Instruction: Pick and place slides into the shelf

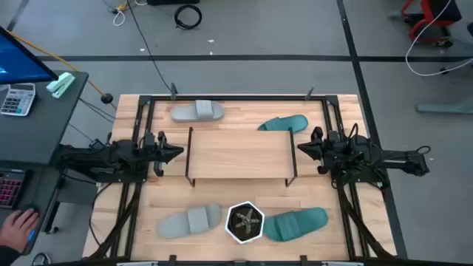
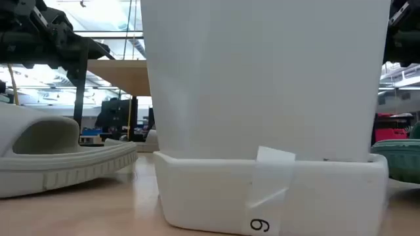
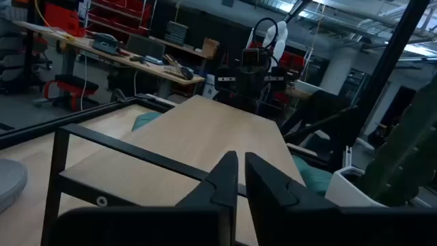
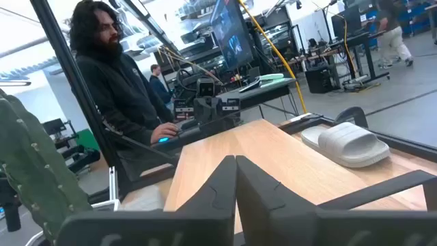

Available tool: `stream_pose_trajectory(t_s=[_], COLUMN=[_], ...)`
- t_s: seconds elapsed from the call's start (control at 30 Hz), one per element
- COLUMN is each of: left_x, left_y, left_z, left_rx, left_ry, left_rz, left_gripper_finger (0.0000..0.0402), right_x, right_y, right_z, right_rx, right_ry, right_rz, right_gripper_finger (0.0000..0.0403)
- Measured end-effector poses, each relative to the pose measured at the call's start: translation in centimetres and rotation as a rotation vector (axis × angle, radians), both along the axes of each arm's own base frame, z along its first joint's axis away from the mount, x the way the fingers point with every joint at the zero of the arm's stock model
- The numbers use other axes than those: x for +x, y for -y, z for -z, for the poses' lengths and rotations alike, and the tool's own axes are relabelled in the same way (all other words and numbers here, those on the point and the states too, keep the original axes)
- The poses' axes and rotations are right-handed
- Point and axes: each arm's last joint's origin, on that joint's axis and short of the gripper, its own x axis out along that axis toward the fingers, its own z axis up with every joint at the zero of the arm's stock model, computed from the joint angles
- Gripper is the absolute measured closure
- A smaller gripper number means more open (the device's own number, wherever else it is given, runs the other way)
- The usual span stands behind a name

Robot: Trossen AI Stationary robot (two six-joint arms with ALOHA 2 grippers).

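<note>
The shelf [image 1: 240,155] stands mid-table on thin black legs. Two light grey slides lie flat on their soles, one at the far edge [image 1: 197,112] and one at the near edge [image 1: 190,222]. Two teal slides lie the same way, far right [image 1: 284,124] and near right [image 1: 295,224]. My left gripper [image 1: 177,151] hovers shut just left of the shelf, pointing at it, with nothing between its fingers [image 3: 229,174]. My right gripper [image 1: 301,146] hovers shut just right of the shelf, facing it, also empty [image 4: 235,171].
A hexagonal white pot with a green plant [image 1: 245,222] stands between the two near slides and fills the low view [image 2: 262,98]. A black frame [image 1: 148,100] borders the table. A person's hand [image 1: 18,225] rests at a desk to the left.
</note>
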Motion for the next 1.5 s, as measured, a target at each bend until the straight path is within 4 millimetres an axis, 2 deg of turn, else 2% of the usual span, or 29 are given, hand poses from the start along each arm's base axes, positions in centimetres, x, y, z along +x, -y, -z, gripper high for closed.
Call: stream_pose_trajectory(t_s=[0.47, 0.83, 1.17, 1.5], left_x=[0.0, 0.0, 0.0, 0.0], left_y=[0.0, 0.0, 0.0, 0.0], left_z=[0.0, 0.01, 0.0, 0.01], left_rx=[0.0, 0.0, 0.0, 0.0], left_ry=[0.0, 0.0, 0.0, 0.0], left_rz=[0.0, 0.0, 0.0, 0.0], left_gripper_finger=[0.0361, 0.0374, 0.0361, 0.0374], right_x=[0.0, 0.0, 0.0, 0.0], right_y=[0.0, 0.0, 0.0, 0.0], right_z=[0.0, 0.0, 0.0, 0.0], right_rx=[0.0, 0.0, 0.0, 0.0], right_ry=[0.0, 0.0, 0.0, 0.0], right_rz=[0.0, 0.0, 0.0, 0.0], right_gripper_finger=[0.0386, 0.0386, 0.0386, 0.0386])
